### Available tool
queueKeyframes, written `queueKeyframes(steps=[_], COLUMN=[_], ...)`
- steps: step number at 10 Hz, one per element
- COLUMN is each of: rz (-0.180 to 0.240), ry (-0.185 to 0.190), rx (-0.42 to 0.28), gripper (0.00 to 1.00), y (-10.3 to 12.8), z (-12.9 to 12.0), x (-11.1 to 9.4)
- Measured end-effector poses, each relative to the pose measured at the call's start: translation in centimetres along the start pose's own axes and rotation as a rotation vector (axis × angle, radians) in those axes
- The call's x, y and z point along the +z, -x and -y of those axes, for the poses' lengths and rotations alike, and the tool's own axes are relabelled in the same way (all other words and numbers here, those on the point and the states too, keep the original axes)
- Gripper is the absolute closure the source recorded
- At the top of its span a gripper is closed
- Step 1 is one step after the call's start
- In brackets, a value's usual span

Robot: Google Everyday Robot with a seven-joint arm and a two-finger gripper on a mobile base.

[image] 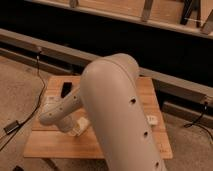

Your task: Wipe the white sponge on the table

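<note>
The light-brown, plank-grained table [55,142] carries a white blocky object and a black object [66,90].

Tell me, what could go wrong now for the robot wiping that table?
The tool is low over the table's left front, shut, with a pale block, probably the white sponge, at its tip. A long wipe might run off the near edge. The big arm hides much of the table, so things behind it could get bumped. The dark object at the back left could be knocked too.
</note>
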Motion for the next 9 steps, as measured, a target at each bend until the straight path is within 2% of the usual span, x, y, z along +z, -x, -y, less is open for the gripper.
queueKeyframes(steps=[2,4,7,9], rz=[-0.01,-0.007,0.028,0.049], ry=[-0.037,-0.069,-0.12,-0.136], rx=[0.028,0.068,0.094,0.082], gripper=[1.0,1.0,1.0,1.0], y=[-0.1,0.8,4.6,6.9], z=[2.4,4.8,7.9,8.0], x=[0.8,1.4,1.1,0.6])
